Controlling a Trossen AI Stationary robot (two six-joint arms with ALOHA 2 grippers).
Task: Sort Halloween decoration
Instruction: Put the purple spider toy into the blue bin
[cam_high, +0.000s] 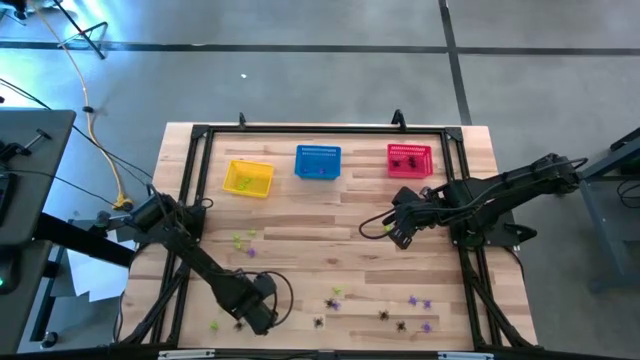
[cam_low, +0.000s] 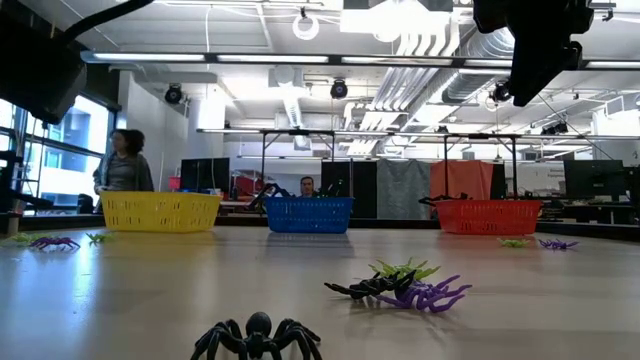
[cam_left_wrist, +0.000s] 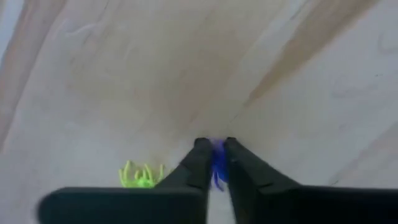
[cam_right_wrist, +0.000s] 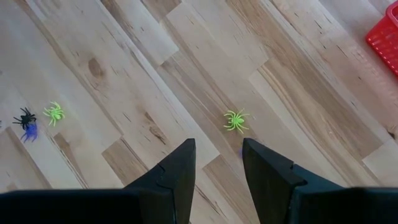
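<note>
Small plastic spiders lie scattered on the wooden table: yellow-green (cam_high: 238, 238), purple (cam_high: 413, 300) and black (cam_high: 383, 315). My left gripper (cam_high: 245, 320) is near the table's near edge, shut on a purple spider (cam_left_wrist: 217, 167). A yellow-green spider (cam_left_wrist: 142, 175) lies on the table beside it. My right gripper (cam_high: 398, 232) hovers open and empty over the table's middle right. Below it, in the right wrist view (cam_right_wrist: 217, 146), lies a yellow-green spider (cam_right_wrist: 236, 120). At the far edge stand a yellow basket (cam_high: 248, 178), a blue basket (cam_high: 318, 162) and a red basket (cam_high: 410, 159). My left gripper pinches the purple spider between its two fingertips (cam_left_wrist: 200, 149), coming from above and pointing down at the table. Only a strip of the spider's body and legs (cam_left_wrist: 217, 177) shows between the fingers. Whether it is lifted clear of the table, I cannot tell.
The low view shows a black spider (cam_low: 257, 338) close to the near edge and a tangle of black, yellow-green and purple spiders (cam_low: 400, 285). A dark frame (cam_high: 320, 128) runs round the table. Beyond the table a person (cam_low: 125, 160) stands and another sits (cam_low: 308, 186).
</note>
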